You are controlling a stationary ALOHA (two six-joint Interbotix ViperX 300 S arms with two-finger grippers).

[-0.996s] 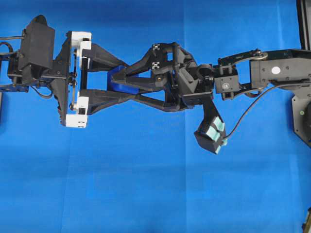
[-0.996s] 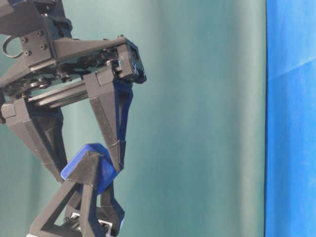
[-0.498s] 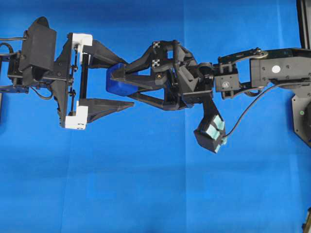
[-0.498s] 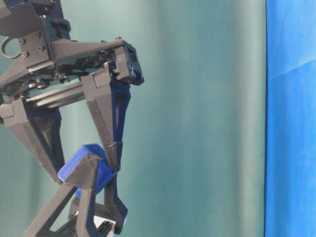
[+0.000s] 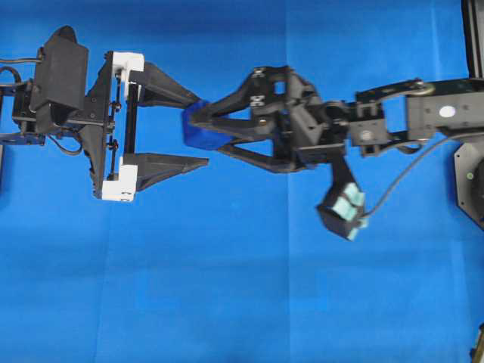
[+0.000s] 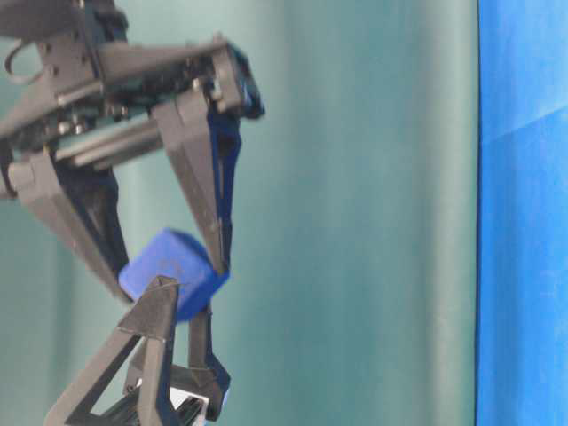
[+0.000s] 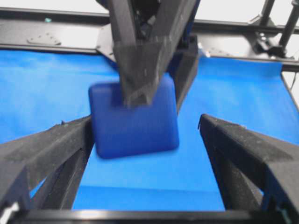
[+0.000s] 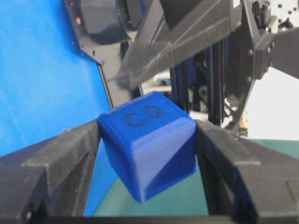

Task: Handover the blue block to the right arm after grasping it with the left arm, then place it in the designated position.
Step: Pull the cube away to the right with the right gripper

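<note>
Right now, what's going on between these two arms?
A mid-air handover. The right end effector is shut on the blue block, above the blue cloth. The left end effector stands open, its fingers on either side of the block. Placing is not yet done.

A bright blue cloth (image 5: 227, 287) covers the whole work surface and shows faint fold creases, one running from twelve to six o'clock through the middle of the overhead view and fainter ones crossing it from nine to three. No loose object can be made out lying directly on the cloth in the overhead view. At three o'clock a black base (image 5: 470, 178) sits at the cloth's edge.
</note>
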